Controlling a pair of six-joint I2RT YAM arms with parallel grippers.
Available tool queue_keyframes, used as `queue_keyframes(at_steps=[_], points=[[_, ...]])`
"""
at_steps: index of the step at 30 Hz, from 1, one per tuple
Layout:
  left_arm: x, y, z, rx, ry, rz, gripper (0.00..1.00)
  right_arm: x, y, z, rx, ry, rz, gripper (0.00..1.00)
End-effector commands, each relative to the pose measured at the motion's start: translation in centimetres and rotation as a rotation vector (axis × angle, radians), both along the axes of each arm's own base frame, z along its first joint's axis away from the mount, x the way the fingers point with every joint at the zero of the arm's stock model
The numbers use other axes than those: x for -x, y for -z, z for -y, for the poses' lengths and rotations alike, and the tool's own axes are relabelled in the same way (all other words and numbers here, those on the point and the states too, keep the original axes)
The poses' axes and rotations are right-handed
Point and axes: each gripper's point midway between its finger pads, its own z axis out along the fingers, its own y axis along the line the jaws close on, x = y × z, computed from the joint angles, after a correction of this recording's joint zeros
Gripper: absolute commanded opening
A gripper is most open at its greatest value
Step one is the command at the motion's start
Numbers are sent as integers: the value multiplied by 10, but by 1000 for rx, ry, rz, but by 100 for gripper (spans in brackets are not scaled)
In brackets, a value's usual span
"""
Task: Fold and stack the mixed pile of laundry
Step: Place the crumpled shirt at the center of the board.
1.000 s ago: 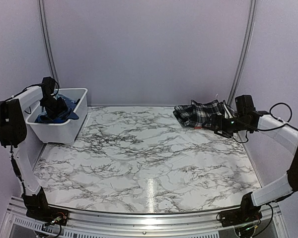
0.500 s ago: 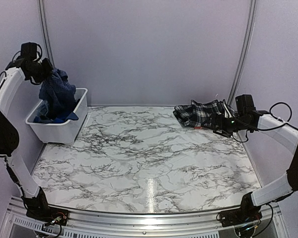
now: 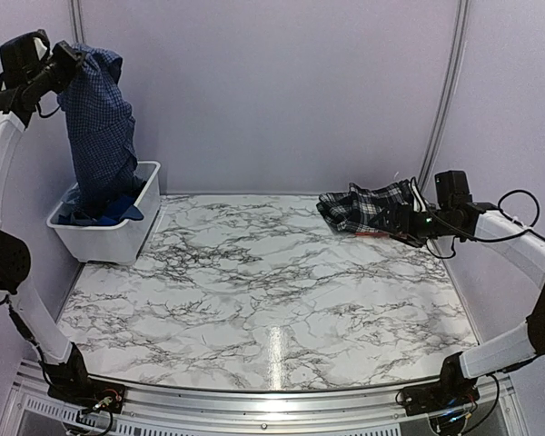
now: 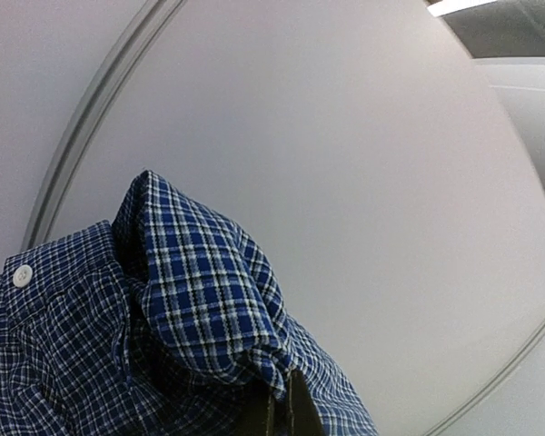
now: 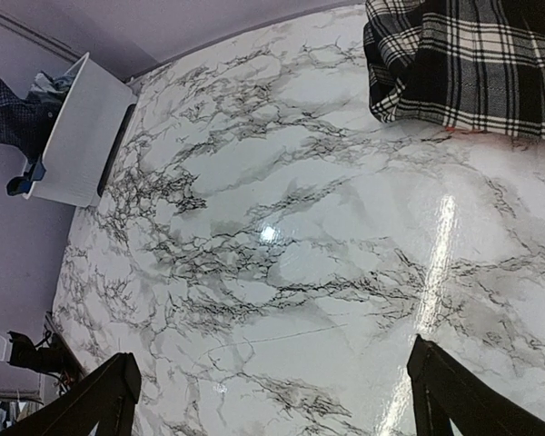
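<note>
Marble-pattern table (image 3: 272, 309), lilac walls; laundry at the far left and far right.
Left gripper (image 3: 62, 62) raised high, clamped on navy check shirt (image 3: 100, 127), which hangs long axis vertical, tail in white bin (image 3: 104, 241). Right gripper (image 3: 405, 222) spread wide beside crumpled plaid piece (image 3: 368, 207).

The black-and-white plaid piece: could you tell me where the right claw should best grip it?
Likely its bunched right-hand edge, coming in low from the right: the black-and-white plaid piece lies crumpled on the table, and the open right claw sits beside that edge.
</note>
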Motion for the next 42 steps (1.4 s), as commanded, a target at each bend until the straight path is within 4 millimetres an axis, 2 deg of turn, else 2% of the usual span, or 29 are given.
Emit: queue_keyframes(at_steps=[1, 5, 6, 11, 13, 16, 19, 22, 25, 27, 29, 30, 32, 34, 35, 36, 37, 38, 42], points=[[63, -119, 36, 60, 157, 409, 0, -2, -17, -3, -35, -8, 49, 99], [80, -150, 63, 113, 266, 527, 0, -5, -22, -5, -59, -12, 60, 99], [87, -157, 76, 130, 312, 562, 0, -6, -24, -6, -66, -14, 61, 98], [113, -174, 130, 163, 468, 657, 0, -6, -27, -9, -85, -19, 67, 99], [122, -176, 156, 171, 538, 669, 0, -5, -28, -9, -93, -19, 69, 98], [128, -167, 205, 192, 663, 647, 0, -4, -29, -10, -102, -21, 70, 99], [129, -146, 254, 185, 772, 583, 0, -4, -31, -10, -112, -18, 73, 98], [119, -111, 284, 189, 844, 469, 0, -3, -34, -9, -110, -10, 81, 98], [107, -62, 297, 168, 871, 322, 0, -1, -37, -6, -97, 4, 93, 98], [96, -19, 286, 166, 813, 213, 0, 2, -37, -4, -83, 10, 94, 99], [80, 39, 259, 165, 705, 64, 1, 6, -37, -2, -68, 14, 94, 98], [71, 73, 238, 159, 632, -16, 6, 8, -36, -1, -56, 14, 94, 98], [62, 149, 193, 84, 444, -221, 28, 11, -34, 1, -36, 16, 91, 98], [66, 213, 161, -60, 317, -410, 67, 15, -33, 1, -29, 7, 93, 98], [71, 235, 152, -131, 281, -481, 83, 17, -31, 0, -30, -4, 87, 99], [77, 257, 143, -184, 253, -552, 93, 20, -29, -2, -37, -14, 80, 98], [84, 272, 135, -215, 226, -600, 98, 22, -27, -5, -49, -30, 71, 99], [90, 283, 128, -243, 198, -625, 99, 24, -25, -9, -59, -45, 66, 98], [106, 313, 137, -312, 257, -678, 99, 28, -7, -36, -43, -105, 34, 98]])
